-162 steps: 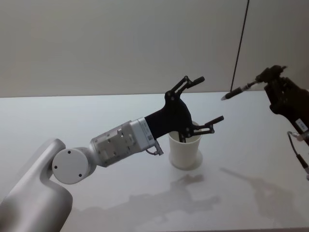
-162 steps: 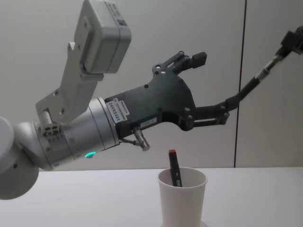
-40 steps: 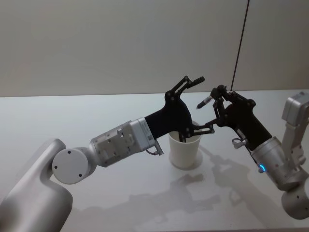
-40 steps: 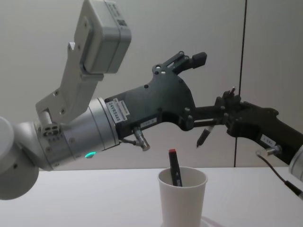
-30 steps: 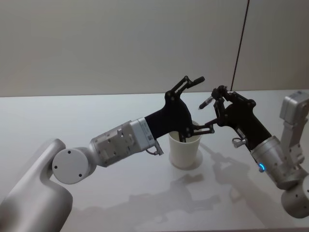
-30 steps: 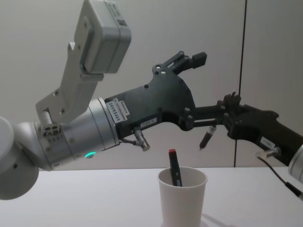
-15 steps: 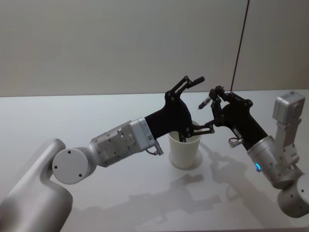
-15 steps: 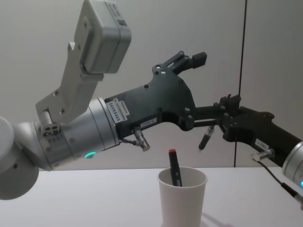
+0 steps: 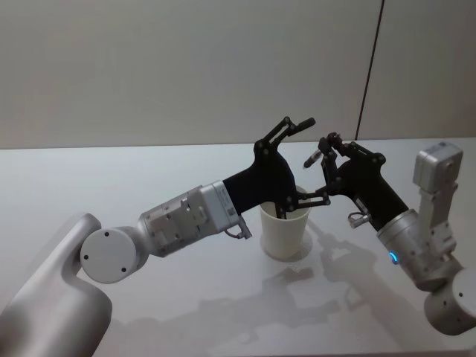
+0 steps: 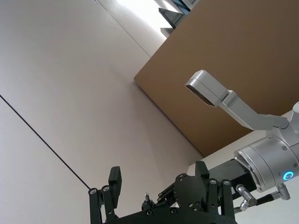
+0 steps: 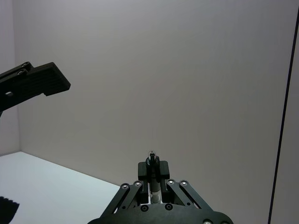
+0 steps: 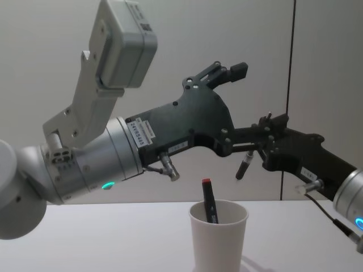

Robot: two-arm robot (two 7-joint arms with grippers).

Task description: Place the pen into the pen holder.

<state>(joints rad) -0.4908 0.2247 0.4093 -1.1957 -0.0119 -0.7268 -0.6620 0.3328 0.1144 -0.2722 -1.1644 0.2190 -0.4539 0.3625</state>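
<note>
Your right pincer (image 12: pixel 262 146) is closed on a pen (image 12: pixel 244 166), gripping it near its upper end. In the chest view the pen hangs tip down, slightly tilted, above and a little to the right of the pen holder (image 12: pixel 218 238), clear of its rim. In the head view the same pen (image 9: pixel 314 156) sits up at the right pincer (image 9: pixel 327 149), above the far side of the holder (image 9: pixel 284 232).

The holder is a white paper cup, standing upright on the white tabletop (image 9: pixel 111 178). A second pen (image 12: pixel 209 201), black with a red top, already leans inside it, its top poking above the rim.

Your left pincer (image 12: pixel 249 102) is spread wide and has hold of nothing. It hangs over the cup: the upper finger (image 12: pixel 227 71) angles up and away, the lower finger (image 12: pixel 247 136) runs out level, ending close to the right pincer. In the head view the left pincer (image 9: pixel 316 156) sits just above the cup's far rim.

The right wrist view shows the pen's end (image 11: pixel 152 179) clamped between the closed fingers.
</note>
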